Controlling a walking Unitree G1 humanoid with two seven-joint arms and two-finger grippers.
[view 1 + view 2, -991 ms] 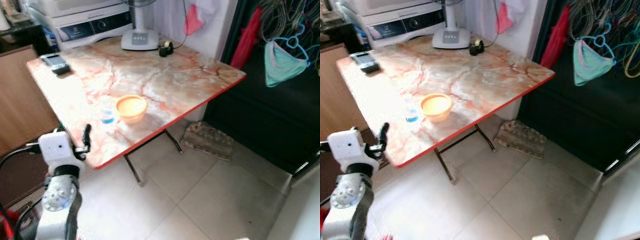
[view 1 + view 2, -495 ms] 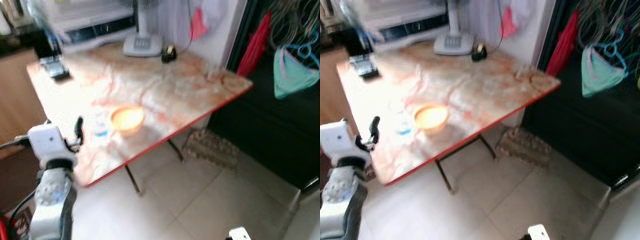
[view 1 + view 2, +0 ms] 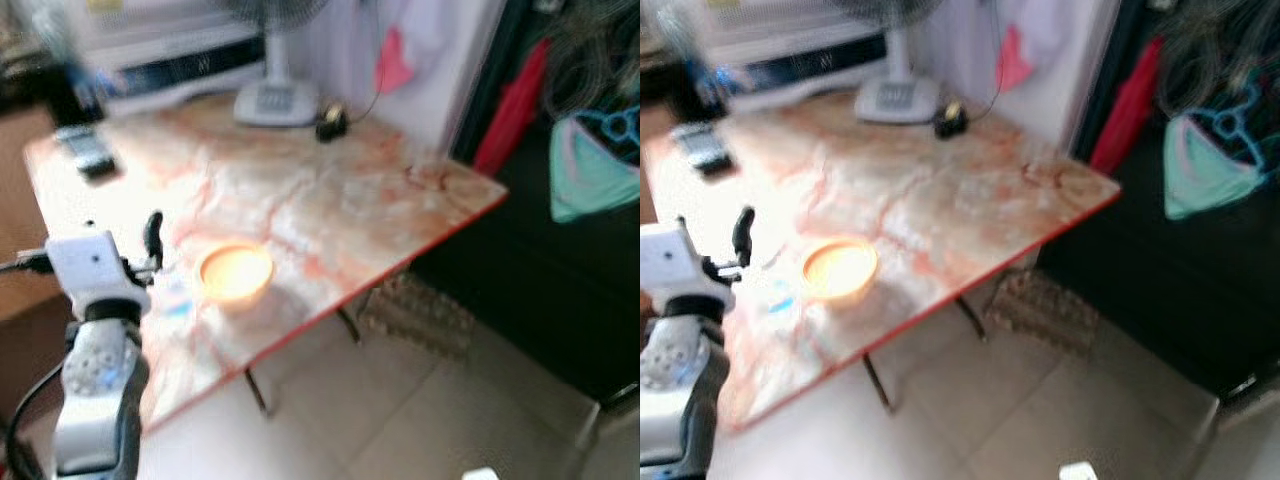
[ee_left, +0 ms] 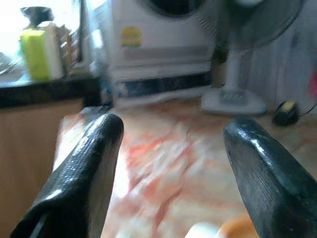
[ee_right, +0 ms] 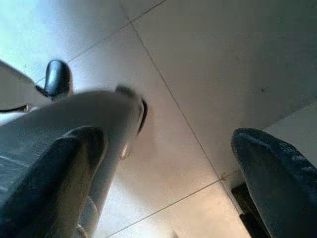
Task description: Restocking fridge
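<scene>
Change: left gripper (image 3: pixel 152 232) has risen over the table's near edge, closer to the bottle; the camera shifted too
Bottle: small clear plastic water bottle with blue label (image 3: pixel 178 300), just ahead of the left gripper, touching or beside the orange plastic bowl (image 3: pixel 235 273)
Handling: probably light, thin-walled, slippery; grip mid-body, near the label
Left gripper: fingers (image 4: pixel 84 168) spread apart, empty
Right gripper (image 5: pixel 168 173): fingers apart, hanging idle over floor tiles
Table: marble-patterned folding table with red rim (image 3: pixel 400 190)
</scene>
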